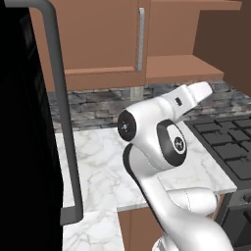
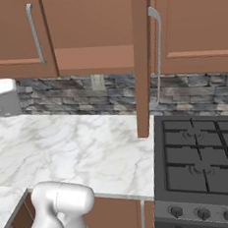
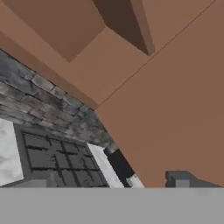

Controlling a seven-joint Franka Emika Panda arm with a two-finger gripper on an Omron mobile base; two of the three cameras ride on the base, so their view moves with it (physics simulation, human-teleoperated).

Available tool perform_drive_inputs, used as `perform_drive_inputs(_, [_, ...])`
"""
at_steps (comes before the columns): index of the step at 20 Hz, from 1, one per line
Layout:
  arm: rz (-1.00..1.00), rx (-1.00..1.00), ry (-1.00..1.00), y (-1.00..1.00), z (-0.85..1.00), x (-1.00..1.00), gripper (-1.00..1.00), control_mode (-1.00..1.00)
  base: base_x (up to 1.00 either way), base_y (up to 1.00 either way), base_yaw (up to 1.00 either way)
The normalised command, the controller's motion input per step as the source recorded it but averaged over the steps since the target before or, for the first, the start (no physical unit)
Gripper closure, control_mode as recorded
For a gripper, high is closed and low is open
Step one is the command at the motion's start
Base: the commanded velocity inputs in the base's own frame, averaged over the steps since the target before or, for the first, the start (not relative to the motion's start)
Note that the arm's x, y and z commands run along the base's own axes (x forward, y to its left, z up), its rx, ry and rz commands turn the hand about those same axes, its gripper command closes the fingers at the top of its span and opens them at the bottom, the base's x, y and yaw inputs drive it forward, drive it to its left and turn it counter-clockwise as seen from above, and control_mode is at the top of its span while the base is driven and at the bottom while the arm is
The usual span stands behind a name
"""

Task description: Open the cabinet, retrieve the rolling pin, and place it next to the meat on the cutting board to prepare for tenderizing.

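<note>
Cabinet [image 2: 141, 59] door is swinging edge-on mid-frame, probably light and stiff, grab its slim handle [image 2: 158, 52]; can't tell whether the gripper's clenched.

The cabinet [image 2: 93, 29] looks like smooth, matt brown wood, its handles [image 2: 35, 32] slim brushed metal. The desk [image 2: 80, 149] is glossy white marble with grey veins. Behind it the backsplash [image 2: 75, 97] is rough grey stone. The stove [image 2: 201, 157] has matt black metal grates. The arm [image 1: 157, 142] is glossy white plastic with dark joints.
</note>
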Motion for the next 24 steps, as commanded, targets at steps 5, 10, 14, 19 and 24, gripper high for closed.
perform_drive_inputs(5, [0.12,0.19,-0.26,0.43,0.04,0.00,-1.00,-1.00,0.00,0.00,0.00])
perform_drive_inputs(10, [0.15,0.18,-0.28,0.32,0.10,0.03,-1.00,-1.00,0.00,0.00,0.00])
perform_drive_inputs(14, [0.16,0.14,-0.27,0.22,0.13,0.09,-1.00,-1.00,0.00,0.00,0.00])
perform_drive_inputs(19, [0.16,0.10,-0.28,0.10,0.16,0.10,-1.00,-1.00,0.00,0.00,0.00])
perform_drive_inputs(24, [0.13,0.06,-0.24,0.01,0.09,0.15,-1.00,-1.00,0.00,0.00,0.00])
